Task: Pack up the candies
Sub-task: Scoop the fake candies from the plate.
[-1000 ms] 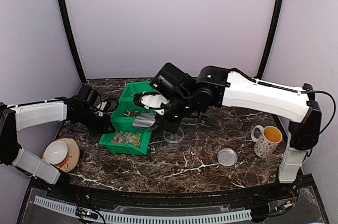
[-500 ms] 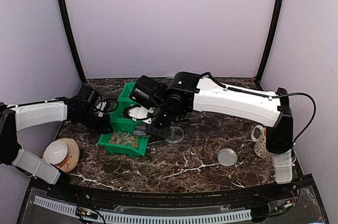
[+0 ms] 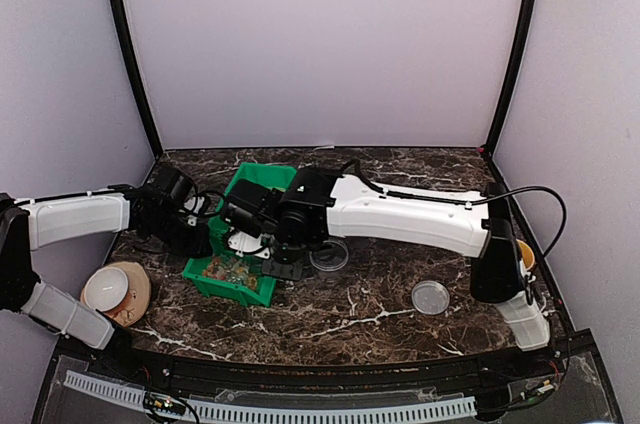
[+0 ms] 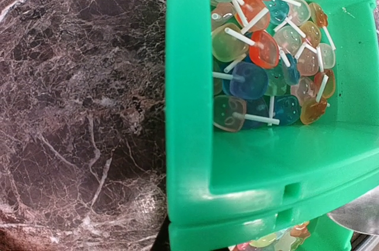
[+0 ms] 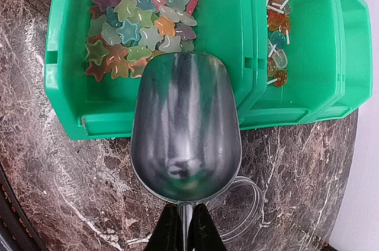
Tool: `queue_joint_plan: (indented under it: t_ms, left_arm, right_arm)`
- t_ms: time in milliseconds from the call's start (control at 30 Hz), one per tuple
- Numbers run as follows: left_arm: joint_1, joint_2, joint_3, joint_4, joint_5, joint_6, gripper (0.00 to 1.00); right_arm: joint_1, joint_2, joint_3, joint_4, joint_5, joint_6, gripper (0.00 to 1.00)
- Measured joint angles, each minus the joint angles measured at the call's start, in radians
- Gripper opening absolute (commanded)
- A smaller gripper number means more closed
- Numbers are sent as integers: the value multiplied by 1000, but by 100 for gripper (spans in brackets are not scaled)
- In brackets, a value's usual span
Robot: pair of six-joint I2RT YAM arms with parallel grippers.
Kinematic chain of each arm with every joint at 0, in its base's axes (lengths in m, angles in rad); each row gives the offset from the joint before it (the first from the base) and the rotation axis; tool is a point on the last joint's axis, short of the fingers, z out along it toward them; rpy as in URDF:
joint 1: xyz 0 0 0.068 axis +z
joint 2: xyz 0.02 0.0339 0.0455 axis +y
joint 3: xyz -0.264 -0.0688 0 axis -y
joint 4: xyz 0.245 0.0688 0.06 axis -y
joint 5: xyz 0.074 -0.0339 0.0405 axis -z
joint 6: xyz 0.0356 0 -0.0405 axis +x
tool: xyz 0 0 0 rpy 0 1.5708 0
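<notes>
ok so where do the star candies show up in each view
top external: star candies left of centre, in the front green bin
left wrist: a few at the bottom edge, right of centre
right wrist: top left, beyond the scoop
shared landmark: the rear green bin, next to them in all three

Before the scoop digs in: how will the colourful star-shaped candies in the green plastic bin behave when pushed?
Loose, overlapping star-shaped candies probably slide and scatter. Thin and flat, likely light; some may slip off the shiny metal scoop.
</notes>
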Motion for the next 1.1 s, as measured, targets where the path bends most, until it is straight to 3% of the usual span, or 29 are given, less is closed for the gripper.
queue_joint_plan:
  t_ms: [333,633,833,1100]
  left_arm:
    - [-18,0,0,-5,-60,21,0]
    - [-33,0,0,-8,-64,39,0]
    - [-33,-1,0,-7,-52,47,0]
    - [-32,-1,-3,-11,-51,58,0]
  right_arm:
    - [61,95,60,24,129,-67,0]
    - [93,160,83,121,142,-145,0]
    - [90,174,73,219,88,-166,0]
    - [42,142,-78,464,-71,-109,0]
